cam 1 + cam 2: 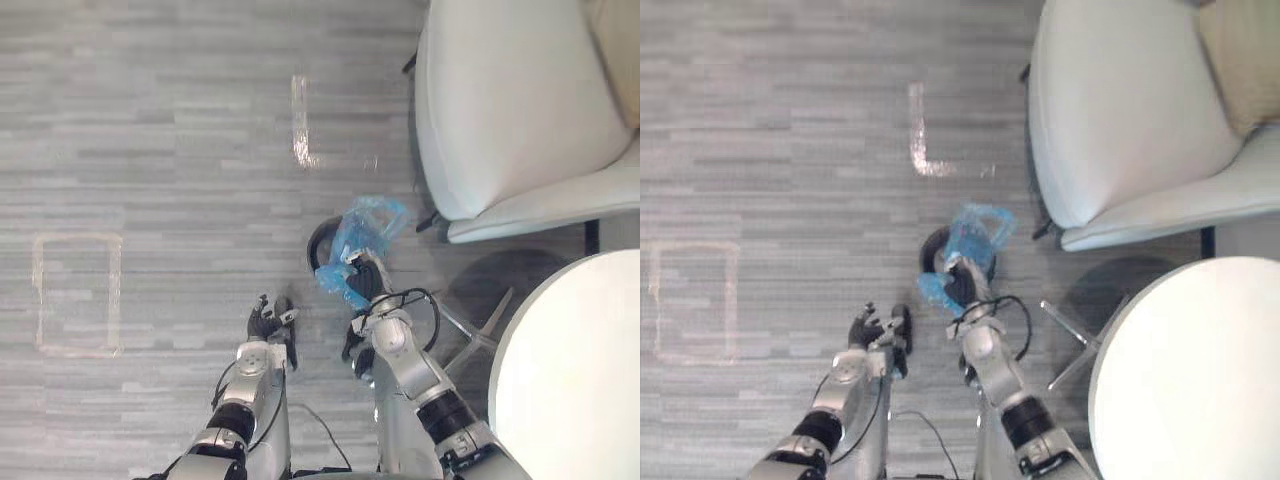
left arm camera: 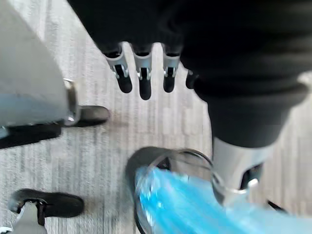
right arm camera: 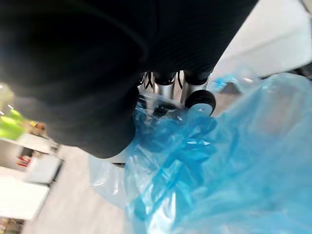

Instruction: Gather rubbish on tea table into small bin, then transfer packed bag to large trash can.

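A small dark round bin (image 1: 322, 241) stands on the grey floor beside the armchair, lined with a blue plastic bag (image 1: 372, 220) whose top is bunched up above the rim. My right hand (image 1: 366, 281) is at the bag's near side. In the right wrist view its fingers (image 3: 165, 82) curl into the gathered blue plastic (image 3: 209, 161). My left hand (image 1: 268, 322) hovers to the left of the bin, apart from it, fingers (image 2: 141, 78) straight and holding nothing. The left wrist view looks past them to the bin's rim (image 2: 146, 161) and the blue bag (image 2: 185, 204).
A white armchair (image 1: 520, 110) stands just right of and beyond the bin, its dark legs (image 2: 87, 116) close to it. A round white table (image 1: 575, 370) with a metal base (image 1: 480, 325) sits at the lower right. Pale tape marks (image 1: 302, 125) lie on the open floor to the left.
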Robot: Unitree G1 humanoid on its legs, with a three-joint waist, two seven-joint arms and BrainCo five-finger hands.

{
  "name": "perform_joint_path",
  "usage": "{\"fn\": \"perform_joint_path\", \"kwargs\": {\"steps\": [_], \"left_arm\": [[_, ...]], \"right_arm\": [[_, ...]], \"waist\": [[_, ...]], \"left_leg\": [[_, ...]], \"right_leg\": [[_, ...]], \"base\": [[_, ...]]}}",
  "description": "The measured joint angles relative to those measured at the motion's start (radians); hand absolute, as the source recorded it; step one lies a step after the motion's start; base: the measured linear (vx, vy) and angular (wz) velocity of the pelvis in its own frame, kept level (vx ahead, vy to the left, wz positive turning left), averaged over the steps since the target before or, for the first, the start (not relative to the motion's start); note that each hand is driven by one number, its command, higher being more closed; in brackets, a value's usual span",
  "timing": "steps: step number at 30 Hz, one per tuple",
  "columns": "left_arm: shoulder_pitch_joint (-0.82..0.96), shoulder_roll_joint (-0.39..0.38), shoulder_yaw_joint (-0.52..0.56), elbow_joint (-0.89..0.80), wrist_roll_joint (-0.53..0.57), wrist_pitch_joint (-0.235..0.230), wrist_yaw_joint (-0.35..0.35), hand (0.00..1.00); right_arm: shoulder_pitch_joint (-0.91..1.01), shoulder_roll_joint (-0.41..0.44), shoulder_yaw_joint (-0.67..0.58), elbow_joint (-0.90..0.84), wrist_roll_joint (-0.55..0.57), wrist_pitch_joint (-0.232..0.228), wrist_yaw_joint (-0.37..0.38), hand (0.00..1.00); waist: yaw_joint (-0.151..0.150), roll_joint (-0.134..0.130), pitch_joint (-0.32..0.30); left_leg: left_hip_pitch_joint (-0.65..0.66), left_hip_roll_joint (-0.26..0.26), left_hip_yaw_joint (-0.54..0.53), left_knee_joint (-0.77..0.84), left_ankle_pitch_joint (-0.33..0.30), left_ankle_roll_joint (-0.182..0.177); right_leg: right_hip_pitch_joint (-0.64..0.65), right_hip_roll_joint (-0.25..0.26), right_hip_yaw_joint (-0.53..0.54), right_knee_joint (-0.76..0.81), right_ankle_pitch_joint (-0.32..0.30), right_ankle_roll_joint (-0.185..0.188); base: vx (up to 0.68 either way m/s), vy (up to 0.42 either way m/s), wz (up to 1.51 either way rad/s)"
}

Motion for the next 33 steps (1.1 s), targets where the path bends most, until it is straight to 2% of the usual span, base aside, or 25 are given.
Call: {"fn": "perform_joint_path", "kwargs": {"steps": [4, 10, 12, 14, 16, 21, 33], "left_arm": [[0.029, 0.024, -0.058, 0.057, 0.021, 0.004, -0.006, 0.0], [0.071, 0.06, -0.103, 0.028, 0.062, 0.011, -0.02, 0.0], [0.182, 0.112, -0.144, -0.223, 0.086, 0.015, -0.021, 0.0], [0.221, 0.127, -0.165, -0.318, 0.108, -0.01, -0.042, 0.0], [0.237, 0.13, -0.163, -0.346, 0.116, -0.026, -0.061, 0.0], [0.273, 0.147, -0.167, -0.504, 0.14, -0.036, -0.06, 0.0], [0.296, 0.161, -0.223, -0.696, 0.216, -0.064, -0.061, 0.0]], "right_arm": [[0.039, -0.008, 0.008, 0.002, 0.025, -0.01, 0.041, 1.0], [0.089, -0.039, 0.005, 0.0, 0.045, -0.03, 0.098, 1.0], [0.114, -0.059, -0.002, -0.011, 0.066, -0.049, 0.117, 1.0], [0.127, -0.076, -0.01, -0.041, 0.067, -0.049, 0.131, 1.0], [0.143, -0.11, -0.012, -0.093, 0.09, -0.055, 0.142, 1.0], [0.174, -0.145, -0.009, -0.174, 0.166, -0.093, 0.167, 1.0], [0.171, -0.185, 0.015, -0.266, 0.303, -0.094, 0.231, 1.0]], "waist": [[-0.015, -0.006, -0.054], [-0.043, -0.006, -0.126], [-0.048, -0.002, -0.156], [-0.046, 0.009, -0.169], [-0.045, 0.022, -0.188], [-0.045, 0.02, -0.213], [-0.048, 0.025, -0.249]], "left_leg": [[0.115, -0.007, -0.003, -0.096, 0.017, -0.01], [0.264, -0.027, 0.004, -0.211, 0.042, -0.007], [0.324, -0.038, 0.004, -0.275, 0.06, -0.012], [0.346, -0.041, 0.004, -0.301, 0.066, -0.014], [0.374, -0.047, 0.007, -0.328, 0.071, -0.014], [0.407, -0.057, 0.013, -0.355, 0.076, -0.013], [0.486, -0.073, 0.027, -0.466, 0.12, -0.007]], "right_leg": [[0.132, 0.028, 0.001, -0.141, 0.046, 0.009], [0.279, 0.04, 0.012, -0.271, 0.092, 0.028], [0.323, 0.042, 0.021, -0.311, 0.105, 0.038], [0.337, 0.043, 0.025, -0.326, 0.115, 0.043], [0.357, 0.043, 0.038, -0.346, 0.125, 0.043], [0.383, 0.041, 0.065, -0.38, 0.136, 0.043], [0.417, 0.045, 0.107, -0.431, 0.166, 0.045]], "base": [[0.16, -0.015, -0.06], [0.14, 0.016, -0.06], [0.08, 0.01, -0.09], [0.03, 0.012, -0.06], [0.02, 0.032, -0.13], [-0.03, 0.027, -0.12], [-0.01, 0.019, -0.08]]}}
